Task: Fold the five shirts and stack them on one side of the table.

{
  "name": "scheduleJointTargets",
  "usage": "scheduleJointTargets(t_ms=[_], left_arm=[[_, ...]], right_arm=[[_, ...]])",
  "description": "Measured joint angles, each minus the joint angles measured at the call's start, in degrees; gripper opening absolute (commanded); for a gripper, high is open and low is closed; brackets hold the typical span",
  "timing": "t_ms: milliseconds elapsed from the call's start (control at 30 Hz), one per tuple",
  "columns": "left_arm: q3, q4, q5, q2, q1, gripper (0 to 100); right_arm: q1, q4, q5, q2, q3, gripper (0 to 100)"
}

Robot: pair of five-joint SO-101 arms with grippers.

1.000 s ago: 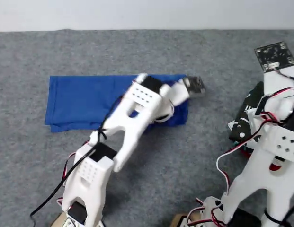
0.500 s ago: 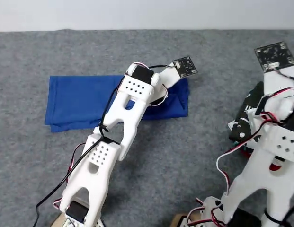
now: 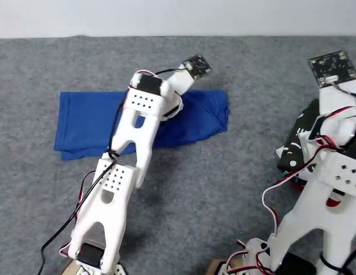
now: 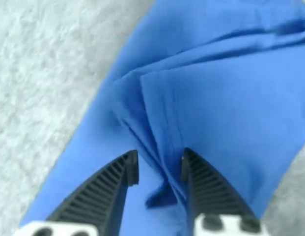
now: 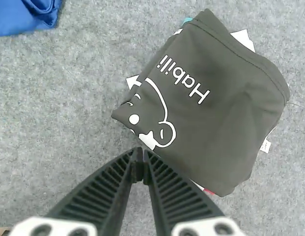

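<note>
Between the left jaws runs a raised crease of the blue shirt (image 4: 231, 98), with a small dark bunch of cloth right at their tips. These jaws stand a narrow way apart, one on each side of the crease. We cannot tell whether they press it. Just beyond them, several layered edges of the cloth fan out, and off to one side the grey tabletop (image 4: 34, 73) begins. In the high view the left arm (image 3: 129, 149) reaches across the blue shirt (image 3: 86, 123), which lies as a long flat band, rumpled at the end nearer the other arm.

The right jaws are pressed together with nothing between them, held above bare tabletop. Just beyond their tips lies a folded dark shirt (image 5: 211, 113) with a white print, topping a pile (image 5: 240, 38). White and teal edges of other garments peek out beneath it. Far beyond these jaws a corner of the blue shirt shows.

We judge the step in hand to be folding the blue shirt, with the dark shirt already folded and piled. The next move calls for the left jaws to close on the crease or an edge, catching every layer of the limp cloth, and to carry it over so the band halves. The folded packet would then go onto the pile.
</note>
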Motion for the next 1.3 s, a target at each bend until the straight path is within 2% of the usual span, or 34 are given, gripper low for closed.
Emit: scheduleJointTargets(t_ms=[233,567,733,967,1033,1133,1300], left_arm=[[-7.91,9.49,0.0,0.0,-1.49,15],[-7.74,10.29,0.0,-9.14,-3.25,15],[3.96,10.29,0.0,-17.58,-2.64,15],[29.8,10.29,0.0,-32.26,3.08,15],[35.96,9.85,0.0,-33.49,3.6,13],[42.81,5.1,0.0,-33.41,1.93,12],[44.84,-2.29,0.0,-28.13,-2.81,12]], right_arm=[[0.0,0.0,0.0,0.0,0.0,0.9],[0.0,0.0,0.0,0.0,0.0,0.9],[0.0,0.0,0.0,0.0,0.0,0.9],[0.0,0.0,0.0,0.0,0.0,0.9],[0.0,0.0,0.0,0.0,0.0,0.9],[0.0,0.0,0.0,0.0,0.0,0.9],[0.0,0.0,0.0,0.0,0.0,0.9]])
